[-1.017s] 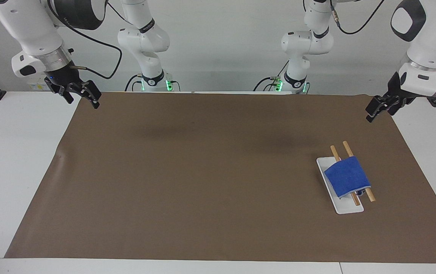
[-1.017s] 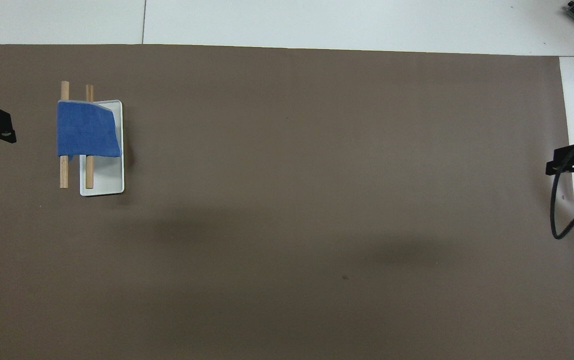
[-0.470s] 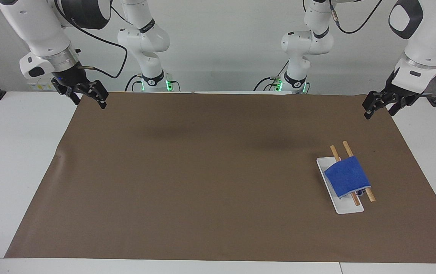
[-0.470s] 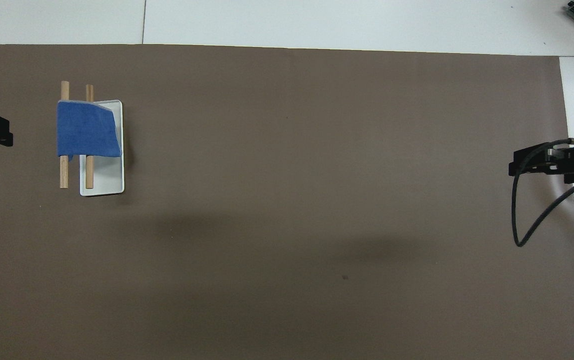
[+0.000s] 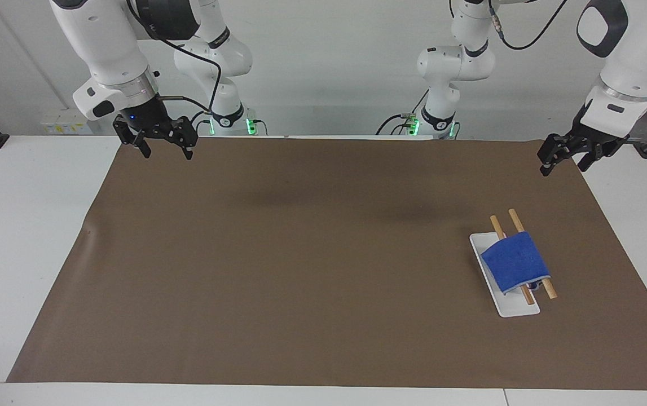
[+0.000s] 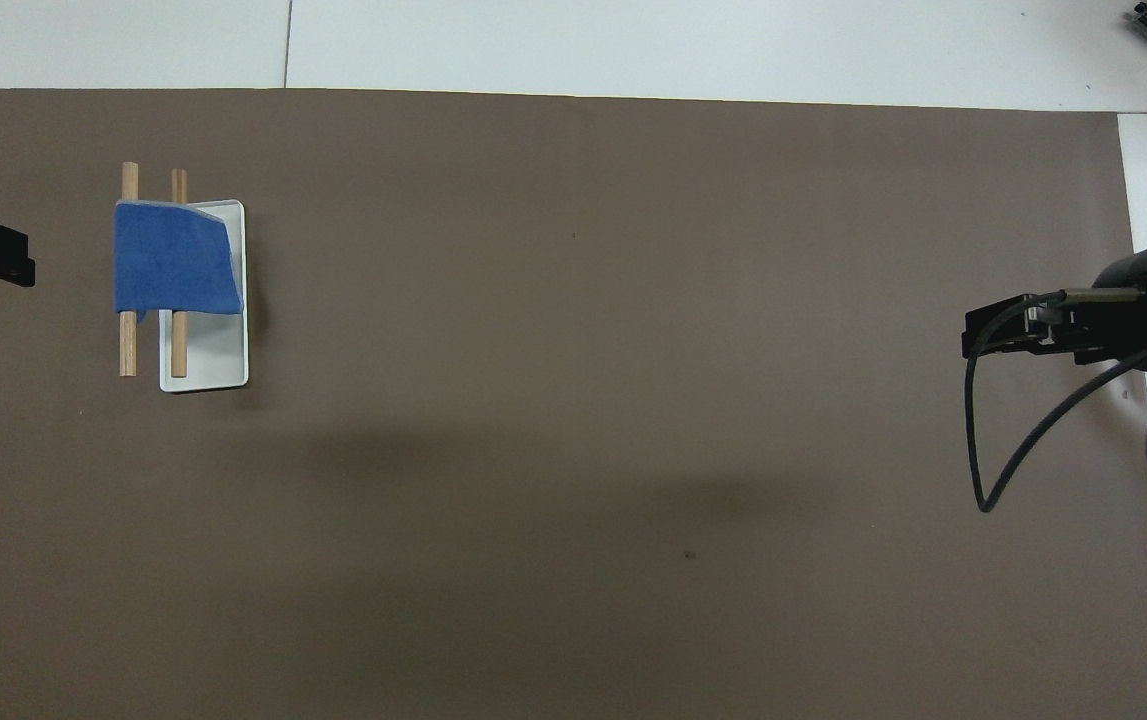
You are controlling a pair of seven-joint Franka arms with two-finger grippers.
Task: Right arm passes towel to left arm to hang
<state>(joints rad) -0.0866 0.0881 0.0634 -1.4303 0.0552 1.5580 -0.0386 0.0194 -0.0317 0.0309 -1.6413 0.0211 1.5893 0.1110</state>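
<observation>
While the brown mat (image 5: 300, 254) covered the desk (image 5: 18, 225), the towel (image 5: 515, 262) lay draped over two wooden rods (image 5: 518, 221) above a white tray (image 5: 512, 309) on it; both the right pincer (image 5: 161, 144) and left pincer (image 5: 563, 155) hung open and empty over the mat's corners, well apart from the towel.

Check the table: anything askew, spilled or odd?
One thing: the bright-blue cloth towel is draped off-centre over the two wooden rods of the white-based rack, bunched at one end with a corner hanging below. Nothing is spilled or damaged.
</observation>
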